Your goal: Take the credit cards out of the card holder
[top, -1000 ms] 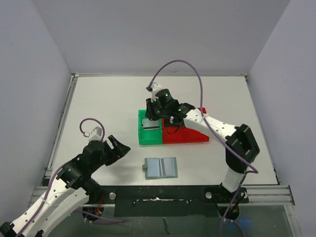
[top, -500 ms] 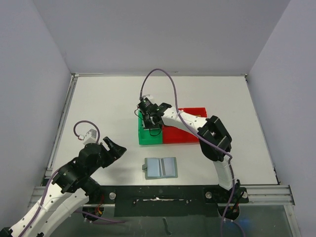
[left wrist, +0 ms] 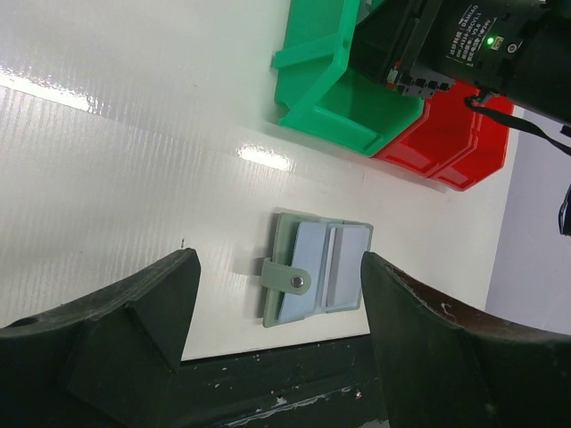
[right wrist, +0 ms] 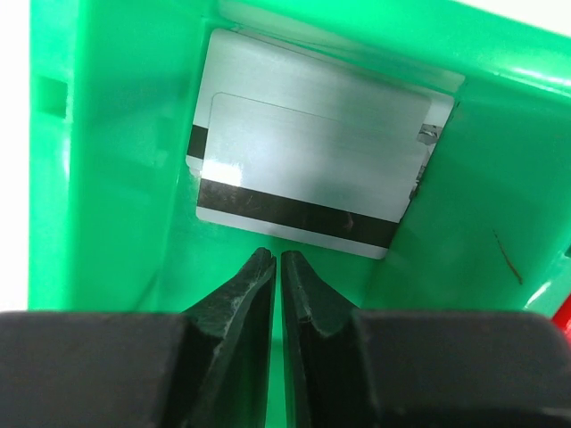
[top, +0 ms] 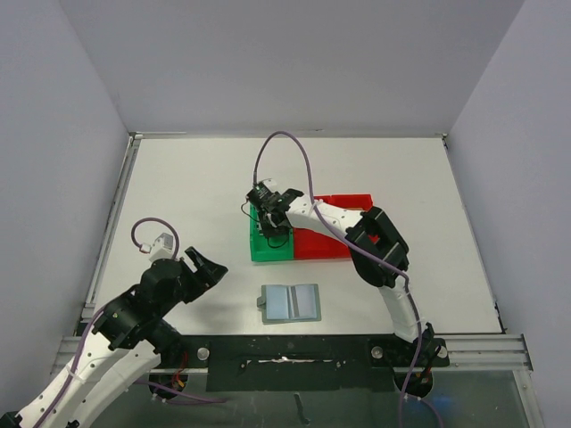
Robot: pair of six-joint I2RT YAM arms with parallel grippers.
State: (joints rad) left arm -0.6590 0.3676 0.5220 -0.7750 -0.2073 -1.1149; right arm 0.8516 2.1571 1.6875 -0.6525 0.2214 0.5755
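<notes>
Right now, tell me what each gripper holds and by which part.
Nothing. The right gripper is shut, empty, in the green bin by the credit cards; the left gripper hangs open.

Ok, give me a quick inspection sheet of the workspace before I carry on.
Surface: white table, glossy.
Job's things: card holder lies open near the front edge; two credit cards lie stacked in the green bin, stripes up.
Clutter: red bin beside the green bin.
Grippers: left gripper open, holding nothing, over the table; right gripper shut on nothing, tips in the green bin by the cards.
Cables: a purple cable loops over each wrist.
Surroundings: plain grey walls on three sides.
</notes>
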